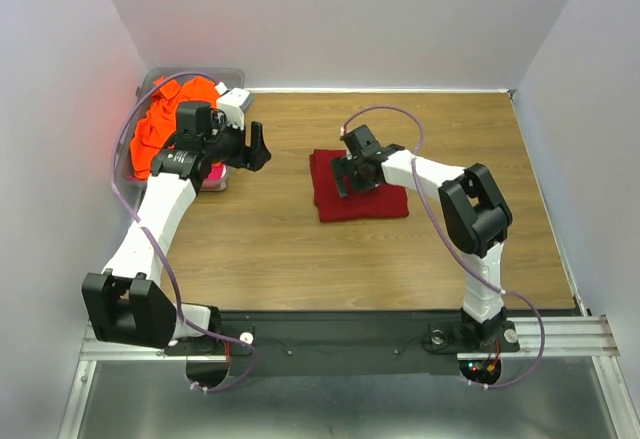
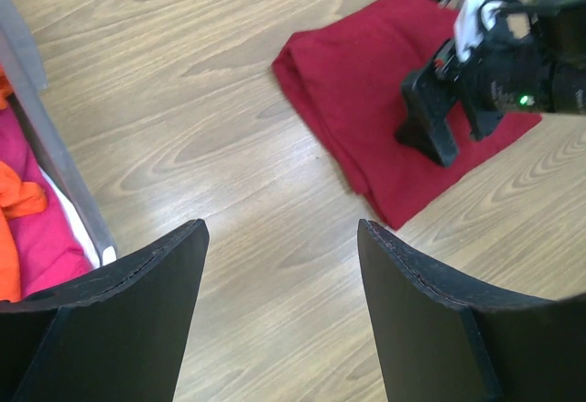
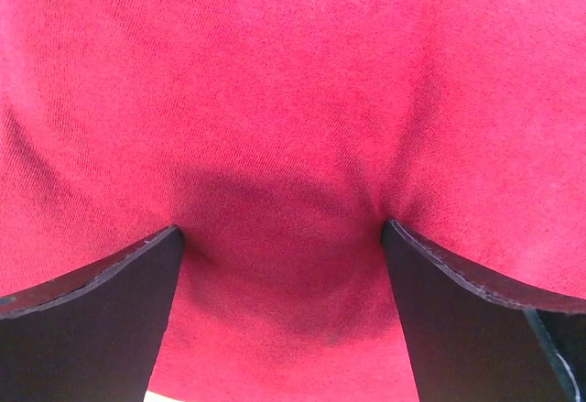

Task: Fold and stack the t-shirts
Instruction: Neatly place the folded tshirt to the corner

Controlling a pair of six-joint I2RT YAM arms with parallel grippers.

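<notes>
Dark crimson red cloth t-shirt (image 1: 385,204) lies folded into a neat rectangle mid-tabletop (image 1: 300,249). The right hand (image 3: 281,230) is down on it, fingers spread and gripping nothing; it looks to be pressing the fold flat. Over by the clear grey plastic bin (image 1: 190,72), the left hand (image 2: 281,228) hovers wide open and empty, likely poised for the bright orange cloth t-shirt (image 1: 160,129) heaped inside, with magenta fabric (image 2: 46,237) alongside it.
</notes>
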